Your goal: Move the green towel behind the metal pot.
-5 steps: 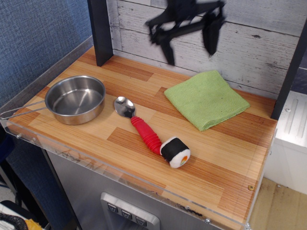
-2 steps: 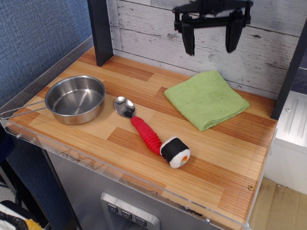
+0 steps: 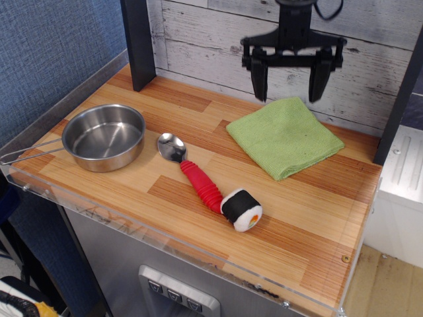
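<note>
green towel (image 3: 285, 136) lies flat at the back right of the wooden counter (image 3: 165, 191), near the plank wall, well apart from the metal pot (image 3: 104, 137), which sits at the front left. gripper (image 3: 288, 89) hangs above the towel's rear corner, fingers pointing down and spread wide, holding nothing, not touching the cloth. handling judgement: towel looks light, soft and limp; folded in layers, fine nap surface, so it should give under the fingertips and bunch rather than slide as a stiff sheet. not fragile, not slippery. likely best hold is a pinch pressed down into the cloth near the middle or on a folded edge, so that all layers are caught; a grab at one corner may let the fold open and drag across the spoon (image 3: 190, 168). pot: shallow, round, polished steel, hard and reflective, thin wire handle reaching over the left edge; rigid, could skid if nudged. spoon: shiny metal bowl, red ribbed handle, lying between pot and towel. sushi roll toy (image 3: 241, 209) touches or nearly touches the handle's end; cannot tell which. counter: smooth striped laminate with a clear rim at the front. space behind the pot, toward the dark post (image 3: 137, 43), is bare wood.
</note>
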Robot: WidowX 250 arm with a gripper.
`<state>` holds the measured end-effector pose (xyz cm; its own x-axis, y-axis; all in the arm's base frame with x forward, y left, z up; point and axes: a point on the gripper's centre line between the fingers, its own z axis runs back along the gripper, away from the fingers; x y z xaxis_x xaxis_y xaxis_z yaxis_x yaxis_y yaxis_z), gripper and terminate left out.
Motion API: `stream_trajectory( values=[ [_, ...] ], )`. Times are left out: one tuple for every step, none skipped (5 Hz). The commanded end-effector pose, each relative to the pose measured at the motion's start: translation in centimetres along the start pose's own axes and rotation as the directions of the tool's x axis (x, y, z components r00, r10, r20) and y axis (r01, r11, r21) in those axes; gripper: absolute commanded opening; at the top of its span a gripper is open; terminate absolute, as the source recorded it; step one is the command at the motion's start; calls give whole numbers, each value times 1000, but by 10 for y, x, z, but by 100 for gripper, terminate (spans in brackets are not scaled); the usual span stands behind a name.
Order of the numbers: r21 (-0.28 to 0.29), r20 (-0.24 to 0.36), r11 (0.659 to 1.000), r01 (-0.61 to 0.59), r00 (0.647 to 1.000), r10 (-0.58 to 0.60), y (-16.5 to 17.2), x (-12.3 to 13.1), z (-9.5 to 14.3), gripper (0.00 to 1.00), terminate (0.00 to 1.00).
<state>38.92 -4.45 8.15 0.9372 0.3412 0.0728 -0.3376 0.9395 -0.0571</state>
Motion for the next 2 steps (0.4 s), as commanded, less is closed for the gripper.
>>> stream_trajectory(
  values=[
    [-19, 27, 997, 69, 997, -69, -20, 9, -15, 100, 0],
    [19, 46, 997, 73, 996, -74, -23, 7, -25, 100, 0]
  ],
)
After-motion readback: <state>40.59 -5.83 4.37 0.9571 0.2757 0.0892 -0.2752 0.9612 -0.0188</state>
